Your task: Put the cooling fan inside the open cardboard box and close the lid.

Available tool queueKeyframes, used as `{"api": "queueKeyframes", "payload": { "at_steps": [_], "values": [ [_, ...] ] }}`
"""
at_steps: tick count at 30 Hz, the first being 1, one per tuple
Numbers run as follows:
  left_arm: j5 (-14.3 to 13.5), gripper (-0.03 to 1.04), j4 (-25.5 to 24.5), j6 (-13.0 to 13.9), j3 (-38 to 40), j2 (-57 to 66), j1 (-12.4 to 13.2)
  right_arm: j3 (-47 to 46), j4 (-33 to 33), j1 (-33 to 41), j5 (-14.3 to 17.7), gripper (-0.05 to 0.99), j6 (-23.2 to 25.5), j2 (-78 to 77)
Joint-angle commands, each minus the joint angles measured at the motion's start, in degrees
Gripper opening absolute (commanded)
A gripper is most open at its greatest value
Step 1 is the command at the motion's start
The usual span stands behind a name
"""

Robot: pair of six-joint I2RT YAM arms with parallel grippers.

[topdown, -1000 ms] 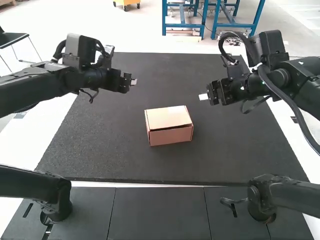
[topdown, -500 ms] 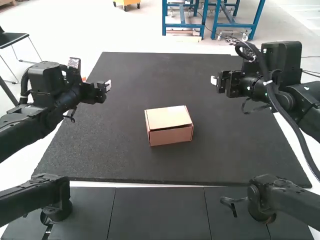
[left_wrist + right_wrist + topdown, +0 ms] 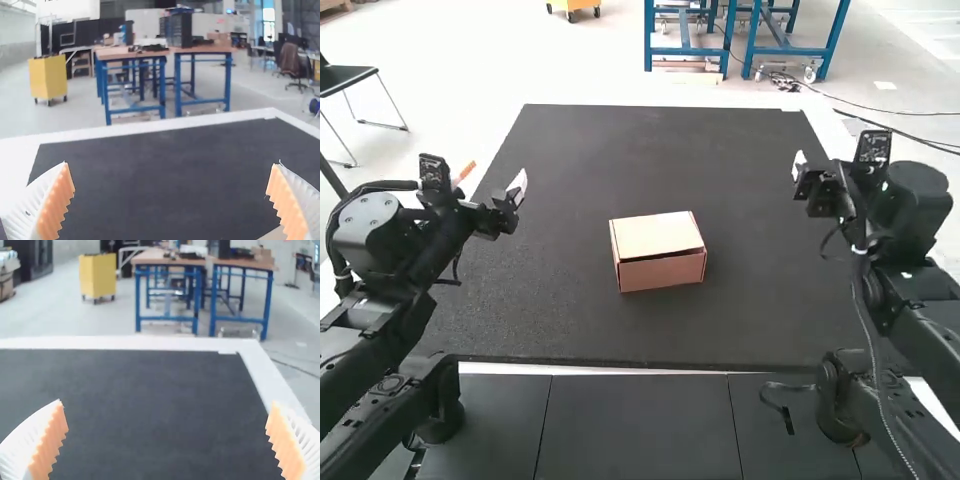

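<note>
High view: plain brown cardboard box (image 3: 657, 250) sits lid-shut on the desk (image 3: 570, 160), so the job looks finished imo. Left end effector (image 3: 169, 172) and right end effector (image 3: 166, 410) are both spread wide, empty. Next I'd just park them.

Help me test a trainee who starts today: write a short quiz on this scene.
1. True or false: the box is closed.
2. The left hand is: A) open, B) shut on the box, C) shut on a fan.
3. Short answer: does the right hand touch the box?

Key: 1 true. 2 A. 3 no, it hangs apart from it, at the side.
</note>
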Motion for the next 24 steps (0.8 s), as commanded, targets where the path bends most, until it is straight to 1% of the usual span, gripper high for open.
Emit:
{"api": "queueKeyframes", "payload": {
  "at_steps": [1,3,5,8,9,10,11,12,13,14,15,17,19,20,22,23,24],
  "values": [
    [1.87,0.90,1.58,-4.00,-2.30,-5.72,0.31,-6.64,5.21,0.03,0.29,0.90,-3.08,-4.37],
    [1.87,0.90,1.23,-3.73,-2.83,-9.41,0.31,-9.62,5.83,0.47,-0.06,0.90,-2.64,-7.36],
    [1.87,0.90,-0.27,-3.82,-4.50,-12.67,0.13,-12.35,5.74,0.91,-0.59,0.90,-1.41,-10.26],
    [1.95,0.90,-1.67,-4.09,-6.96,-17.85,0.31,-16.04,5.74,1.79,-0.86,0.90,-1.14,-15.53],
    [1.95,0.90,-2.64,-4.79,-7.58,-19.61,0.39,-17.01,5.65,1.97,-0.33,0.90,-0.53,-17.82],
    [1.95,0.90,-3.78,-6.20,-8.37,-21.19,0.48,-18.24,5.30,1.97,0.02,0.90,-0.35,-20.37],
    [2.04,0.90,-3.87,-6.81,-9.33,-21.19,0.48,-18.94,3.81,2.05,0.02,0.90,-0.26,-23.18],
    [1.95,0.90,-4.05,-7.43,-10.04,-20.75,0.57,-18.76,-0.76,2.14,-0.15,0.90,1.05,-26.43],
    [1.95,0.90,-3.87,-7.69,-10.74,-21.02,0.66,-18.68,-3.58,2.23,-1.29,0.90,2.81,-28.37],
    [1.95,0.90,-3.78,-7.60,-11.35,-21.02,0.92,-18.76,-3.49,1.97,-2.00,0.90,4.22,-27.57],
    [1.69,0.90,-4.93,-7.34,-11.35,-21.02,1.19,-18.68,-4.63,2.40,-2.00,0.90,3.78,-26.70],
    [1.95,0.92,-5.89,-7.34,-11.35,-21.02,1.45,-18.68,-7.00,2.76,-2.00,0.90,3.43,-27.13],
    [2.13,0.92,-7.30,-6.72,-11.35,-21.02,1.36,-18.68,-9.11,3.28,-1.73,0.91,3.69,-27.13],
    [2.13,0.92,-9.06,-6.28,-11.35,-21.02,1.19,-18.68,-10.34,3.46,-1.65,0.91,3.69,-27.13],
    [2.48,0.92,-12.75,-4.70,-11.35,-21.02,0.92,-18.68,-12.10,3.55,-1.38,0.91,5.45,-27.13],
    [2.39,0.94,-13.10,-3.12,-11.35,-21.02,0.83,-18.68,-12.81,3.64,-1.38,0.91,7.03,-27.05],
    [2.48,0.95,-13.45,-2.24,-11.35,-21.02,0.75,-18.68,-13.51,3.90,-1.38,0.91,8.00,-27.13]
  ]
}}
